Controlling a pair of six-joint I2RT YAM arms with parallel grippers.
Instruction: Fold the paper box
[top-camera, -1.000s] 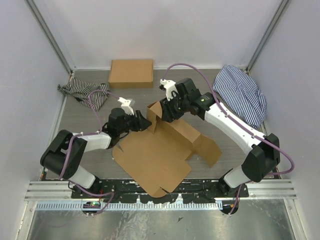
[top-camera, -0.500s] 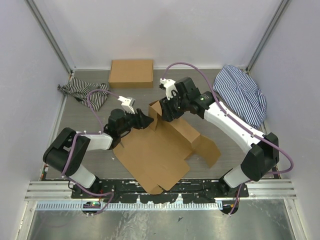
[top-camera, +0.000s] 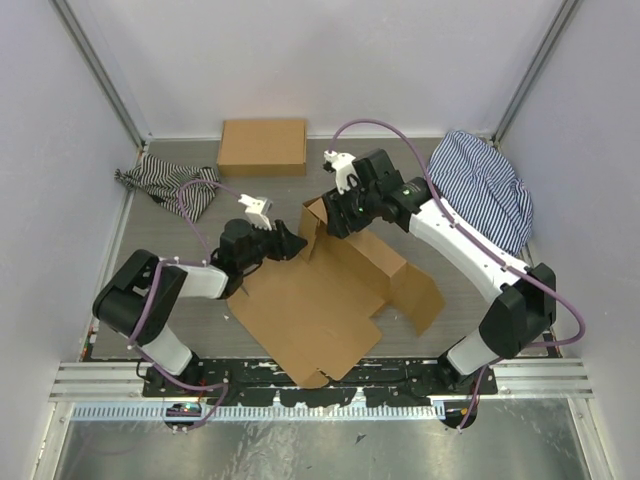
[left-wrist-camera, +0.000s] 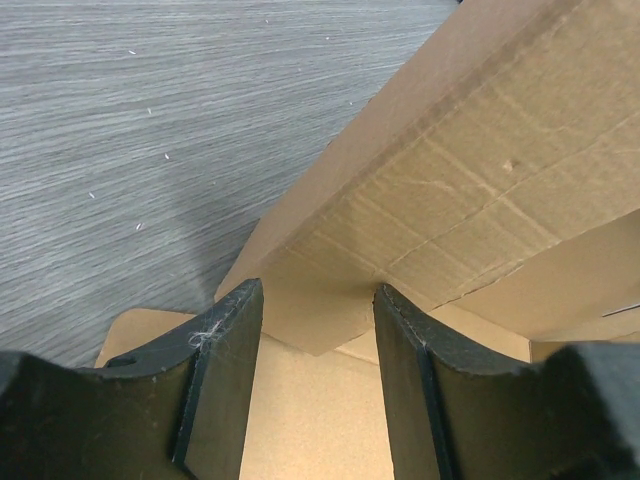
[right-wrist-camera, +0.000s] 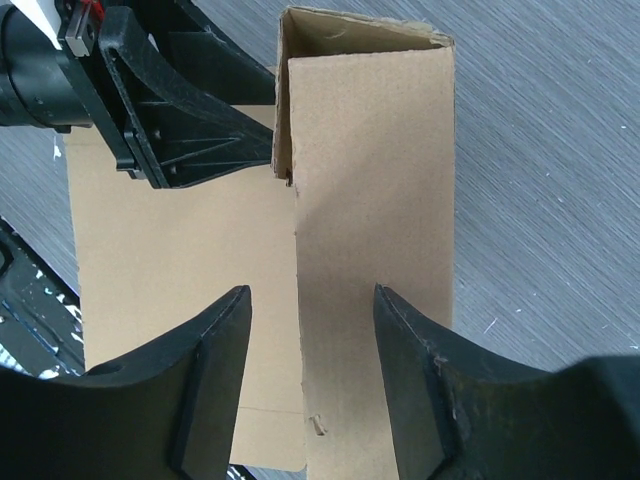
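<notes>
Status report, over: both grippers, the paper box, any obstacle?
Left gripper open, at the face of a raised flap of the paper box. Right gripper open over the raised side. Most panels flat. Second cardboard box far back, apart.

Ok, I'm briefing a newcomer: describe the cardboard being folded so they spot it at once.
On the grey table, look at the near middle. The paper box lies there as a mostly flat brown sheet with one end folded up. The other brown box, by the back wall, is closed and untouched.
</notes>
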